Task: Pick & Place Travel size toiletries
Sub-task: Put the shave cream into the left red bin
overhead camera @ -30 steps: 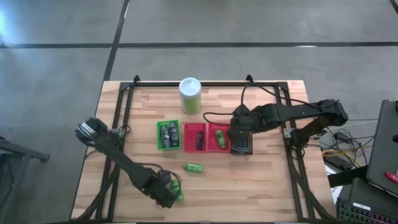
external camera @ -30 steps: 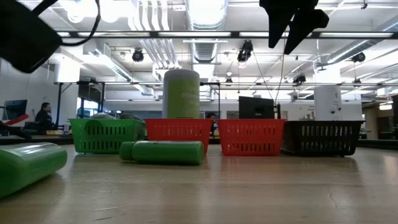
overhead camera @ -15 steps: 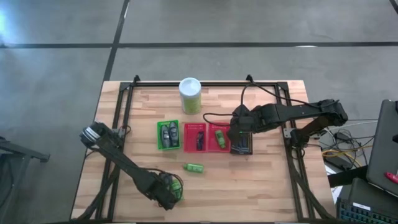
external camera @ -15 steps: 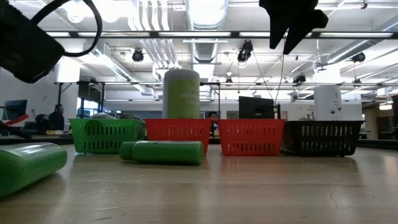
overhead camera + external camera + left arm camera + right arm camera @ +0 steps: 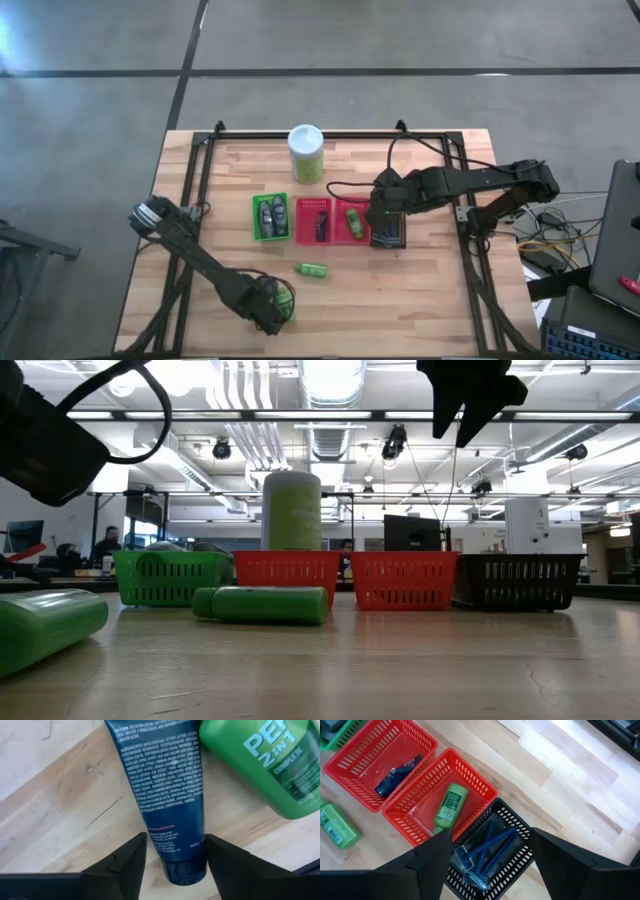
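A dark blue tube (image 5: 167, 795) lies flat on the wood at the table's near left, next to a green mini bottle (image 5: 260, 765). My left gripper (image 5: 175, 865) points down over the tube's cap end, open, one finger on each side. Another green bottle (image 5: 312, 270) lies on its side mid-table. My right gripper (image 5: 490, 865) hangs open and empty above the black basket (image 5: 512, 842), which holds blue sticks. One red basket (image 5: 470, 775) holds a green bottle (image 5: 447, 807), the other (image 5: 350, 765) a dark item, and the green basket (image 5: 270, 217) holds grey tubes. My left gripper's fingers (image 5: 132, 862) stand close against the tube's two long sides near its cap end (image 5: 186, 870), coming from above and lying across it. Whether they touch it, I cannot tell. The tube lies flat on the table.
A tall green canister with a white lid (image 5: 306, 152) stands behind the row of baskets. Black rails (image 5: 330, 134) frame the table's far, left and right sides. Bare wood lies between the baskets and the near edge on the right.
My left arm has leaned slightly farther over the table's near-left corner. The bottles, tube and baskets have kept their places.
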Robot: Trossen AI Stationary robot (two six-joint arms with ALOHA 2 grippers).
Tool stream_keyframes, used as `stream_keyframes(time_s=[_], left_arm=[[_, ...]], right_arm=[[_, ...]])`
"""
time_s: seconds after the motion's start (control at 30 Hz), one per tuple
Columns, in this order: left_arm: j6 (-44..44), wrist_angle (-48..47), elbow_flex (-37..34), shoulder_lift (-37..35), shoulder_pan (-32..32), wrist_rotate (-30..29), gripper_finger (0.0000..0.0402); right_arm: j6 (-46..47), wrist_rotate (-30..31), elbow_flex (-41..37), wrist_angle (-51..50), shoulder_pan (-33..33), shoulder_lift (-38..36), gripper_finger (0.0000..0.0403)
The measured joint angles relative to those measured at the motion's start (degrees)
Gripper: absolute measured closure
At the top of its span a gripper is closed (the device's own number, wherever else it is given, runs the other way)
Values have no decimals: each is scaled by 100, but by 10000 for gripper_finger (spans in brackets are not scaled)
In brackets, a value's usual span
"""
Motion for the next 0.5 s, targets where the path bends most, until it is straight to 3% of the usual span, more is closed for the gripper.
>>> stream_keyframes(time_s=[0.3, 0.5], left_arm=[[239, -3, 0, 0, 14, 183, 255], [292, -116, 0, -156, 34, 50, 267]], right_arm=[[-5, 1, -2, -2, -2, 0, 139], [-11, 4, -2, -4, -2, 0, 159]])
